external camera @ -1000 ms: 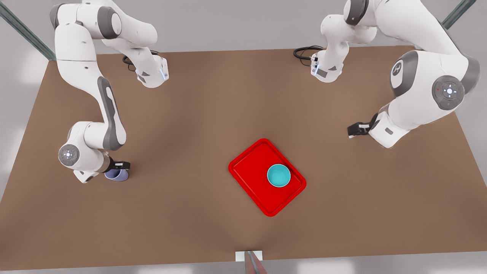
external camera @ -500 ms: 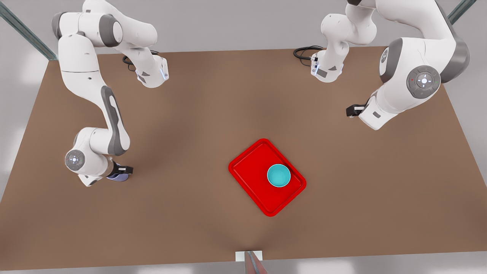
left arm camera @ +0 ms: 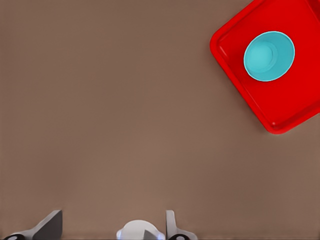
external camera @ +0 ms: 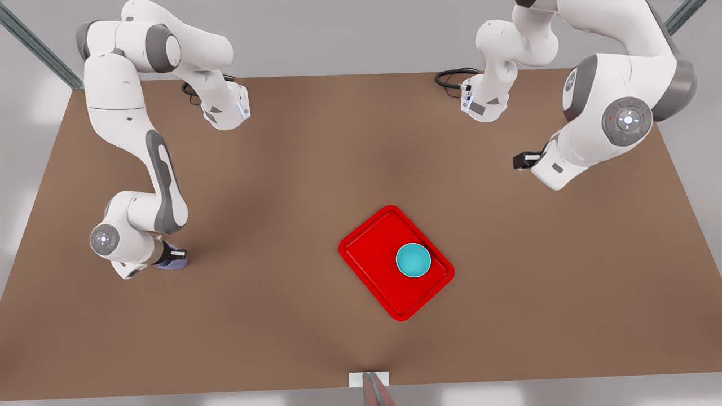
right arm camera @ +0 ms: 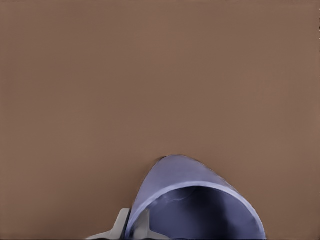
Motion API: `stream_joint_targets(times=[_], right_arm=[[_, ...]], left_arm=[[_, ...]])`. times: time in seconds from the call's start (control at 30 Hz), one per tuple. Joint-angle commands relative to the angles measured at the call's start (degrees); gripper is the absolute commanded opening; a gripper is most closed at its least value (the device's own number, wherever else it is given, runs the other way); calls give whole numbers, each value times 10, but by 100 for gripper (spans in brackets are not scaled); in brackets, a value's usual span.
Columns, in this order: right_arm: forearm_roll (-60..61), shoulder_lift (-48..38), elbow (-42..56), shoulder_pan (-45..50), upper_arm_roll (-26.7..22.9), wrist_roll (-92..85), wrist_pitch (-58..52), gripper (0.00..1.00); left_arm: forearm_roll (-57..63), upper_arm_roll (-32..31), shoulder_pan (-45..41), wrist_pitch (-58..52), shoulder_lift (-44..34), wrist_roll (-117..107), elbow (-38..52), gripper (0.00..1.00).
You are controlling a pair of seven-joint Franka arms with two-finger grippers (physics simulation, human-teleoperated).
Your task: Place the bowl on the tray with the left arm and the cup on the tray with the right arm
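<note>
Front view: the teal bowl [external camera: 413, 260] sits on the red tray [external camera: 372, 248] near the middle of the table [external camera: 293, 186]. At that view's left, the right gripper [external camera: 172, 258] is at the lavender cup [external camera: 167, 263], a finger [right arm camera: 135, 225] on each side of its wall, the cup resting well away from the tray. At that view's right, the left gripper [external camera: 522, 160] hangs spread apart and empty above the table.

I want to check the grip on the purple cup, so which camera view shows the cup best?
The right wrist view: the cup sits close up, with its rim, inner wall and outer side visible, and the right gripper has a finger either side of its rim. In the front view, the cup is a sliver, mostly hidden under the wrist.
</note>
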Motion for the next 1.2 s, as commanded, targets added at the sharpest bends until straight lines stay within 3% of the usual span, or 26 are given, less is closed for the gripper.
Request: stream_joint_targets(times=[0.0, 0.1, 0.2, 0.33, 0.4, 0.67, 0.8, 0.93, 1.17], right_arm=[[-8, -1, 1, -1, 0, -44, -8, 21], [-8, -1, 11, 1, 0, -51, -15, 21], [-6, -4, 76, 18, 10, -52, -91, 21], [-11, -4, 150, 41, 103, -59, -139, 21], [-11, -3, 189, 129, 103, -56, -143, 21], [-11, 43, 235, 337, 103, -46, -133, 21], [-9, 134, 368, 361, 103, -46, -120, 21], [-7, 152, 376, 362, 104, -48, -38, 21], [-7, 224, 463, 406, 103, 0, -27, 21]], left_arm=[[0, 0, 0, -23, -1, 1, 6, 100], [0, 1, 1, -23, 0, 1, 9, 100], [2, 0, 0, -42, -1, 3, 11, 100], [0, -1, -10, -43, -1, 2, 12, 100], [1, -1, -10, -43, -1, 2, 12, 100], [0, -1, -11, -44, 0, 1, 12, 100], [0, -1, -11, -44, -1, 0, 12, 100], [0, -1, -13, -60, -1, 0, 12, 100], [0, -1, -21, -128, -4, 0, 48, 100]])
